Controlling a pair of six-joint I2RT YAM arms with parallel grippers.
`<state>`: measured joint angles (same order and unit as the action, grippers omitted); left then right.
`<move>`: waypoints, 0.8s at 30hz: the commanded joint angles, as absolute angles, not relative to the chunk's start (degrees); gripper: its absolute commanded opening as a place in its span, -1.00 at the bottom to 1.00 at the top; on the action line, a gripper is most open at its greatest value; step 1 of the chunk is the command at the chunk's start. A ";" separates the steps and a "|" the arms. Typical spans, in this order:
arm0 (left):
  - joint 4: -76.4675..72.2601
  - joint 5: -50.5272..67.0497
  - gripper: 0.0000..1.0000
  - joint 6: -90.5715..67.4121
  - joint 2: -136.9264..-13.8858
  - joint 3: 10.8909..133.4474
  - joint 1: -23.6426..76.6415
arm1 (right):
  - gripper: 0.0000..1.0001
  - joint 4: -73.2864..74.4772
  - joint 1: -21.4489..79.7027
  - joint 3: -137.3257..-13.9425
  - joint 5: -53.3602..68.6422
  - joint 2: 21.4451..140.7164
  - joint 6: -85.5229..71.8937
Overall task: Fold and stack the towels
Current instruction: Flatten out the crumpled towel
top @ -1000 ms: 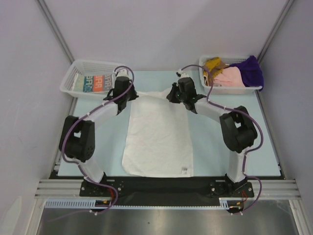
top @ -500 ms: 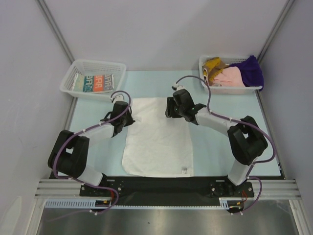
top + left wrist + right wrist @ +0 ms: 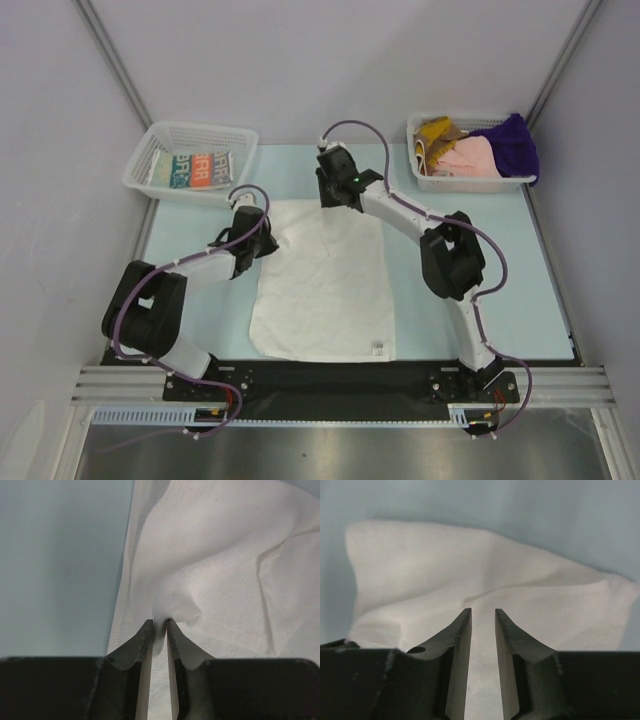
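The white towel (image 3: pixel 325 285) lies spread flat on the middle of the table (image 3: pixel 540 300). At its 10 o'clock edge the left gripper (image 3: pixel 160 623) seems to pinch a pucker of cloth. At 12 o'clock the right gripper (image 3: pixel 483 611) hovers over the towel's far edge, jaws spread. Beyond, the left basket (image 3: pixel 150 186) at 10 o'clock holds a printed towel (image 3: pixel 197 168). The right basket (image 3: pixel 470 184) at 2 o'clock holds a pink towel (image 3: pixel 468 156).

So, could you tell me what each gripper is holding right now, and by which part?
The left gripper pinches a raised fold of the white towel near its left edge; the right gripper is open, holding nothing.
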<state>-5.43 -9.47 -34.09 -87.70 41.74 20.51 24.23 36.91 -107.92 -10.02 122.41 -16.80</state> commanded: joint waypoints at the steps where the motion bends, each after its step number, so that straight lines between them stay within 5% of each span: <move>1: -7.03 -8.53 -0.58 -34.45 -88.86 44.56 20.92 | -0.39 30.14 38.76 -108.81 -11.87 125.33 -15.55; 24: -7.56 -7.73 -0.61 -33.93 -89.82 45.18 20.74 | -0.18 25.32 40.25 -109.51 -12.22 130.96 -19.77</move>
<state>-5.48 -8.54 -34.04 -89.65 43.20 20.51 28.08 39.77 -107.39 -10.79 131.48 -18.46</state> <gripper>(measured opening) 0.195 0.407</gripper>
